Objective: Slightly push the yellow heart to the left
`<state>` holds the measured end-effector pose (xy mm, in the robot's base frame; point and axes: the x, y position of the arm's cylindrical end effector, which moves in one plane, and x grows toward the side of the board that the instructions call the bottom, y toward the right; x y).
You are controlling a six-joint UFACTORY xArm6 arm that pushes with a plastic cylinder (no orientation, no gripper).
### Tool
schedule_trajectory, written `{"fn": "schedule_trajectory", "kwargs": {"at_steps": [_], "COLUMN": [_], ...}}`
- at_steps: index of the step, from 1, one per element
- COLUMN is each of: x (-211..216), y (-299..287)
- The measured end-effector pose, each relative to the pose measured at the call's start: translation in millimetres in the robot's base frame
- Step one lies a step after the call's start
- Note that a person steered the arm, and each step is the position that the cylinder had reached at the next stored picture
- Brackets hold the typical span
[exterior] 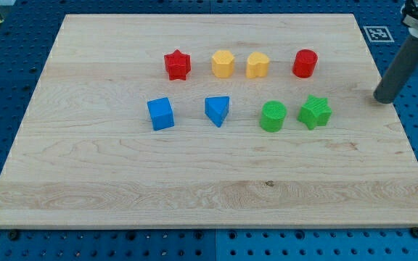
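Observation:
The yellow heart [257, 64] lies in the upper row on the wooden board [85, 167], between a yellow hexagon [223, 64] on its left and a red cylinder [305, 63] on its right. My tip [384, 99] is the lower end of a dark rod at the view's right edge of the board. It is well to the right of the heart and a little lower, right of the green star [315, 112]. It touches no block.
A red star [177, 64] sits at the left end of the upper row. The lower row holds a blue cube [160, 113], a blue triangle [218, 110] and a green cylinder [273, 116]. A marker tag [377, 33] lies off the board's top right corner.

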<state>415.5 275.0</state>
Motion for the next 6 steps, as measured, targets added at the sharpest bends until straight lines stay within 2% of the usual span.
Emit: {"fn": "schedule_trajectory", "kwargs": {"at_steps": [2, 6], "x": [-23.1, -53.8], "y": [-113.4, -170.7]}}
